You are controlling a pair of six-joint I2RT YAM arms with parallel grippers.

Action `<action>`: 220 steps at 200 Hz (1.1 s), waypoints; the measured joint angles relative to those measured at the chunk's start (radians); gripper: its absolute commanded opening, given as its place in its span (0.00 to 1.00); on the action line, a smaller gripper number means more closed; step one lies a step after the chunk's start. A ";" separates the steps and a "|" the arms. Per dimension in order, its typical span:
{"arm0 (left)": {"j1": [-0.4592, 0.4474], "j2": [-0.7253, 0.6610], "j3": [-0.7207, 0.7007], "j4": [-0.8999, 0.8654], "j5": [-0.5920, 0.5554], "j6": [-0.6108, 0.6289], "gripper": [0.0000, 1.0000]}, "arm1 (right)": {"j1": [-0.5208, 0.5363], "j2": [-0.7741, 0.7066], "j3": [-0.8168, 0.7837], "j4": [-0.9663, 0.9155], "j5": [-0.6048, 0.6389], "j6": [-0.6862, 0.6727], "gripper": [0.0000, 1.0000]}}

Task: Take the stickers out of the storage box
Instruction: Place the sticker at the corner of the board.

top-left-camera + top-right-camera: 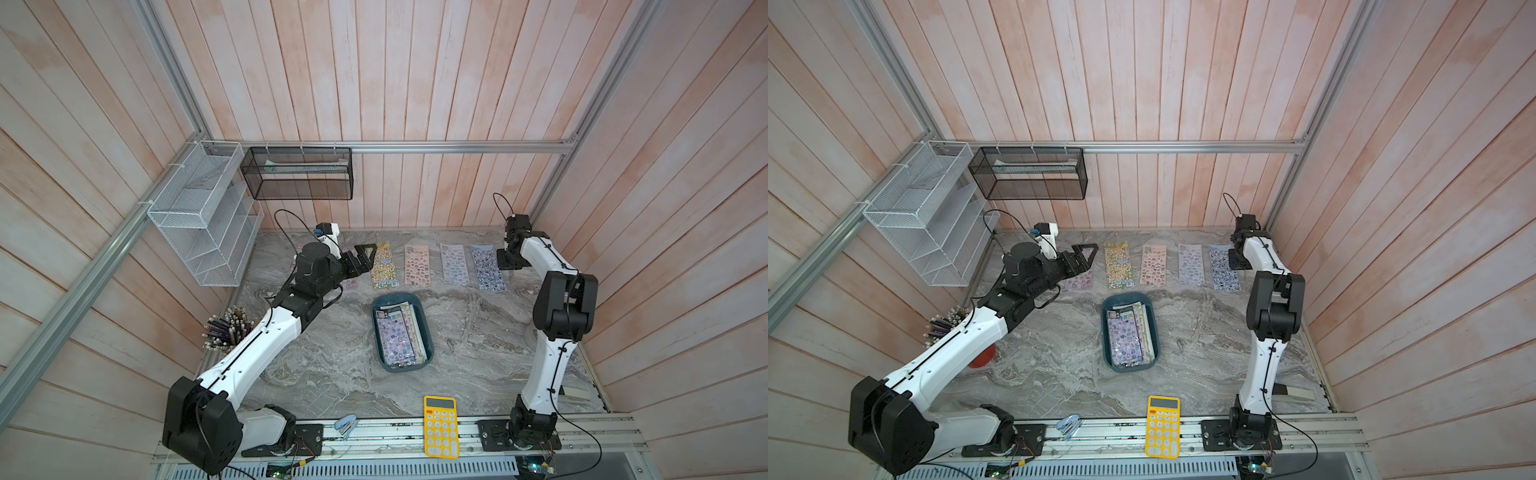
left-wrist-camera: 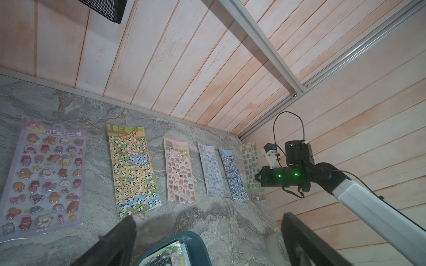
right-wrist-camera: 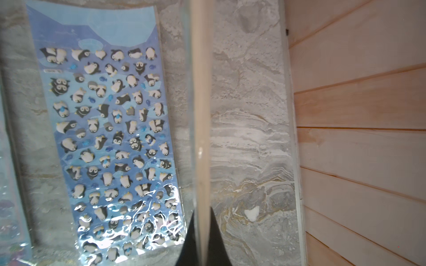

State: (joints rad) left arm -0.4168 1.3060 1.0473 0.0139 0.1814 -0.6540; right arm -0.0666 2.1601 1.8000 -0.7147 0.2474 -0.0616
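Green sticker sheet (image 2: 250,161) from left wrist, edge-on between right fingers (image 3: 219,246)

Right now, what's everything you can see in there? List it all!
storage box: one, dark teal, mid-table
boxed stickers: stack, number unclear, lilac on top, inside it
laid-out stickers: five sheets, two lilac, yellow, pink, blue, row by far wall
green sticker sheet: one, green, held at the row's right end
calculator: one, yellow, near edge
stapler: one, pale blue, near edge
pencils: one bunch, dark, left side
wire rack: one, white, left wall
mesh basket: one, black, back wall
left gripper: one, black, open, over row's left end
right gripper: one, black, shut on green sticker sheet
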 measured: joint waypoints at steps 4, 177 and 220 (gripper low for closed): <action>0.000 0.004 0.002 0.000 0.000 0.000 1.00 | 0.000 0.004 0.001 -0.001 -0.008 -0.002 0.00; 0.005 0.134 0.122 -0.048 0.027 0.017 1.00 | -0.251 0.002 0.051 -0.069 -0.312 -0.017 0.00; 0.005 0.187 0.150 -0.051 0.051 0.007 1.00 | -0.230 0.067 0.064 -0.073 -0.251 -0.021 0.00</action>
State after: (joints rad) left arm -0.4122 1.4925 1.1969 -0.0372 0.2321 -0.6472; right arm -0.2966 2.2269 1.8645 -0.7879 -0.0040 -0.0822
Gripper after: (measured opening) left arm 0.999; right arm 0.047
